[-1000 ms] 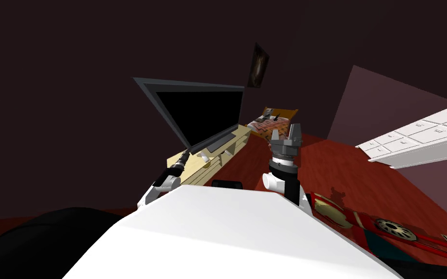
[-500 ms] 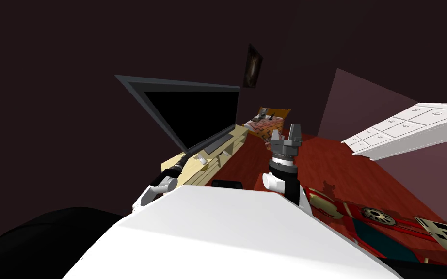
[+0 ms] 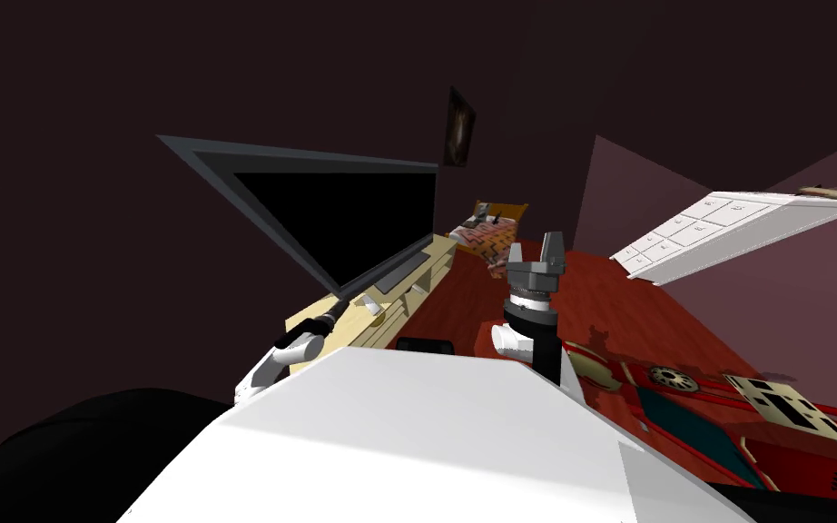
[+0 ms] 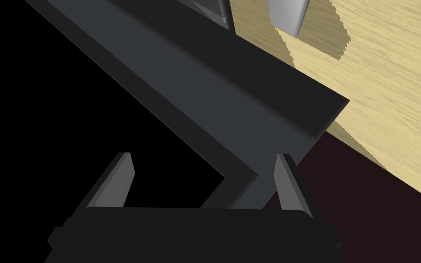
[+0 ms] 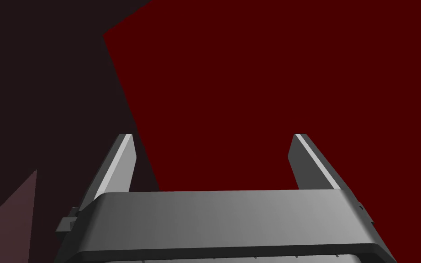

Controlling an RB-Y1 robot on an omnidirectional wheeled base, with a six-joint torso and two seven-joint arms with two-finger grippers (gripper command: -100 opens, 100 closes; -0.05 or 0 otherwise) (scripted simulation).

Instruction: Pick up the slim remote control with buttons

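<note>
Remote control indistinct; view farther right than before; left fingers [image 4: 116, 180] and right fingers [image 5: 119, 164] wide.

Big dark TV [image 3: 353, 218] sitting on a light wood counter [image 3: 388, 320]. Framed picture [image 3: 459, 127] hanging just past the TV. Orange patterned bed [image 3: 491, 232] lying beyond the TV. White drawer unit [image 3: 725, 231] standing well apart from the TV, across the red floor [image 3: 625, 309].

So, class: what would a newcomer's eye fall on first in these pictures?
The big black television on the pale wooden cabinet, left of centre in the head view, dominates. The open left gripper hangs right at its dark frame's corner. To the right, the open right gripper stands raised over the deep red floor, with a white dresser beyond.
</note>
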